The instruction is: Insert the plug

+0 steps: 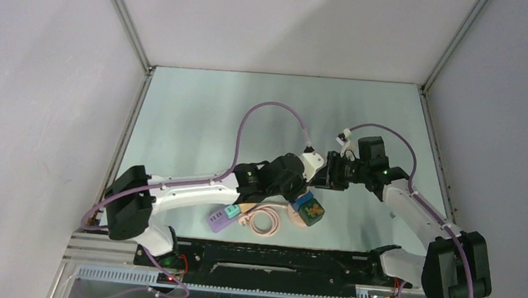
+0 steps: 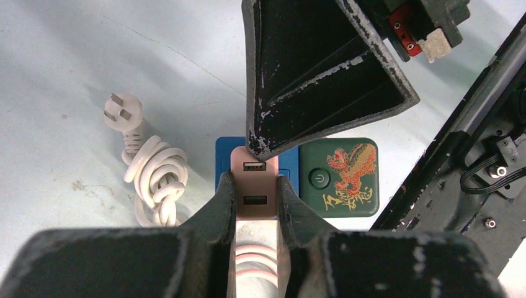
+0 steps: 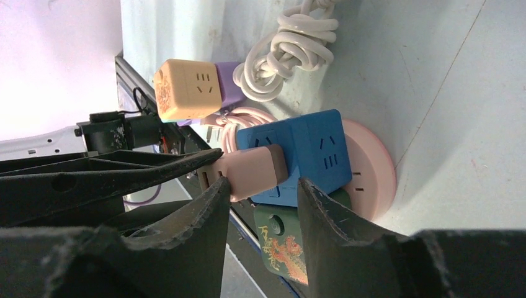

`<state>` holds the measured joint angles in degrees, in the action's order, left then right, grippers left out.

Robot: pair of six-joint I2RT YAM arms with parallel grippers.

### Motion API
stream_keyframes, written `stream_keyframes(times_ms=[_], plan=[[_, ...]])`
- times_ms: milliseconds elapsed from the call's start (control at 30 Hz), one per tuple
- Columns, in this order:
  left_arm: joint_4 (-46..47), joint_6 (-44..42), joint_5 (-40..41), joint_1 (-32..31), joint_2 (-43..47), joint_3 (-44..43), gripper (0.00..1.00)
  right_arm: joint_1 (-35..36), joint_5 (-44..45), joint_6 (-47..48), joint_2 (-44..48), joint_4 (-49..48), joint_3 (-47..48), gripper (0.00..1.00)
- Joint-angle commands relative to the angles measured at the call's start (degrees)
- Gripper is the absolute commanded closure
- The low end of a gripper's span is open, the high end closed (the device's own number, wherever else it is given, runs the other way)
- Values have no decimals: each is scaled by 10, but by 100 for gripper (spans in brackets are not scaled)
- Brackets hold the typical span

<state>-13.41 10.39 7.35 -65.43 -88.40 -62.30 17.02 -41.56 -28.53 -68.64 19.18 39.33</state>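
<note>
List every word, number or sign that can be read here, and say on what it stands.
Power sign (a circle with a stroke): on the round button of the green cube face.
The gold characters under the dragon on that face: too blurred to read.
The pink adapter: no text.
Nothing else is readable.

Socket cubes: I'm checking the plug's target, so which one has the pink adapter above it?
The blue cube, on the pink base; the pink adapter is held above it. The orange-and-purple cube lies apart beside the white cord.
</note>
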Motion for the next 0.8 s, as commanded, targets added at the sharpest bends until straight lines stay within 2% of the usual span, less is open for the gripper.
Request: stream_keyframes(times_ms=[0, 367, 500, 533, 567, 633, 667, 733, 767], plan=[[-111, 31, -8, -9, -47, 60, 100, 12, 67, 34, 5, 63, -11, 56], [-60, 40, 31, -19, -29, 110, 100, 23, 78, 36, 26, 67, -10, 55], [-35, 45, 40, -19, -5, 121, 98, 22, 69, 34, 46, 55, -10, 50], [-33, 45, 42, -19, 0, 116, 87, 22, 62, 33, 54, 48, -10, 47], [-33, 45, 46, -19, 6, 109, 73, 22, 57, 31, 63, 40, -10, 40], [-37, 41, 51, -19, 17, 86, 52, 21, 54, 28, 85, 36, -5, 25], [-39, 35, 55, -19, 26, 69, 39, 21, 52, 28, 100, 33, -3, 18], [-39, 20, 68, -19, 46, 46, 21, 18, 50, 24, 131, 20, -2, 7], [-39, 11, 75, -18, 57, 35, 17, 13, 50, 18, 146, 15, 0, 3]])
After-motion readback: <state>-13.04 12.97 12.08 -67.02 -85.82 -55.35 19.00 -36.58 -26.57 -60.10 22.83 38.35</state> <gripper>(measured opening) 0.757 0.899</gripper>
